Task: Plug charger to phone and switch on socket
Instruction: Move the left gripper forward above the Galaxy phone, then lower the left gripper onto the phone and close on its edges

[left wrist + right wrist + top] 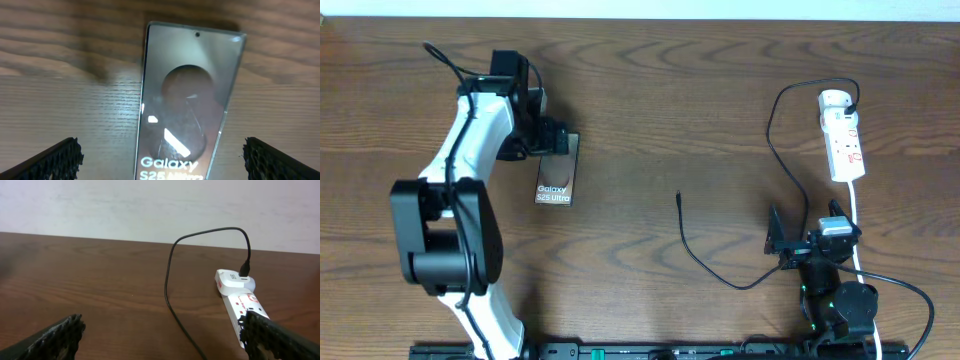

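Note:
The phone (555, 172) lies flat on the table, a dark slab with a brownish oval and white "Galaxy S25 Ultra" lettering. My left gripper (558, 147) is open at its far end. In the left wrist view its fingers (162, 162) straddle the phone (187, 95) without touching it. The white socket (843, 137) lies at the far right with a white charger in its rounded end and the cable's black plug (851, 101) in the charger. The thin charger cable (772, 140) runs down and left to its loose connector tip (679, 196). My right gripper (805, 220) is open and empty by the cable, facing the socket (240, 300) and cable (170, 280).
The socket's white lead (858, 215) runs toward the right arm's base. Thicker black robot cables (910, 290) loop at the front right. A pale wall (150, 205) stands beyond the table's far edge. The left arm (460, 170) stretches over the left side.

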Tool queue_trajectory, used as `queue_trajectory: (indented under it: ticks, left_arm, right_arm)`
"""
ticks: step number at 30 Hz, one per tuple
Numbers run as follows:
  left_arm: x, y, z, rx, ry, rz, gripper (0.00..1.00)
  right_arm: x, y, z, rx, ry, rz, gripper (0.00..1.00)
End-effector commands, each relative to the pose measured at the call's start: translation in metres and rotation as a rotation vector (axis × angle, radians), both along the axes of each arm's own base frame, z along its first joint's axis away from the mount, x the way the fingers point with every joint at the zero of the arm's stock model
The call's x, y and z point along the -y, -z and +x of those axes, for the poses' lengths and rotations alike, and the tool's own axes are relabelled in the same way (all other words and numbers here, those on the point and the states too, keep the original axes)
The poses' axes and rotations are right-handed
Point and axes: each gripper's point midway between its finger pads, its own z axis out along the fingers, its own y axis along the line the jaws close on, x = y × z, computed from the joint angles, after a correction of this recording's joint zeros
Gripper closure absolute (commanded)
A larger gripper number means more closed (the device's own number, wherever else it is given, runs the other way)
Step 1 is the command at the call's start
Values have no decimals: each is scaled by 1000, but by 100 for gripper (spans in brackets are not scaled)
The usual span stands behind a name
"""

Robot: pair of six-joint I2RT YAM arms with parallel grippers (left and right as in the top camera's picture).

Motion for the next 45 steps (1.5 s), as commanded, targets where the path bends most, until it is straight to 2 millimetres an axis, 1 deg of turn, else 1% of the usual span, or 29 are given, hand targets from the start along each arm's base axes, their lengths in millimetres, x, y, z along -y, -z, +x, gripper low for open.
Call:
queue_trajectory:
  ticks: [1, 9, 12, 20, 24, 27, 32, 45]
  left_arm:
    - [-1, 1, 3, -5, 2, 2, 2]
    - [0, 4, 1, -14, 21, 1, 2]
    - [12, 3, -3, -19, 109, -34, 2]
    - [29, 3, -3, -13, 158, -23, 2]
    - [21, 4, -1, -7, 155, 43, 2]
    - [18, 5, -1, -9, 151, 51, 2]
    - [19, 5, 1, -3, 151, 50, 2]
    - [19, 14, 3, -9, 152, 50, 2]
  right_arm:
    - [-1, 1, 0, -4, -7, 11, 1]
    - [-1, 1, 0, -4, -7, 11, 1]
    - [-1, 1, 0, -4, -7, 11, 1]
    - [-1, 1, 0, -4, -7, 11, 1]
    - [-1, 1, 0, -4, -7, 11, 1]
    - [-1, 1, 0, -4, -7, 11, 1]
    - [-1, 1, 0, -4, -7, 11, 1]
    - [-1, 1, 0, -4, -7, 11, 1]
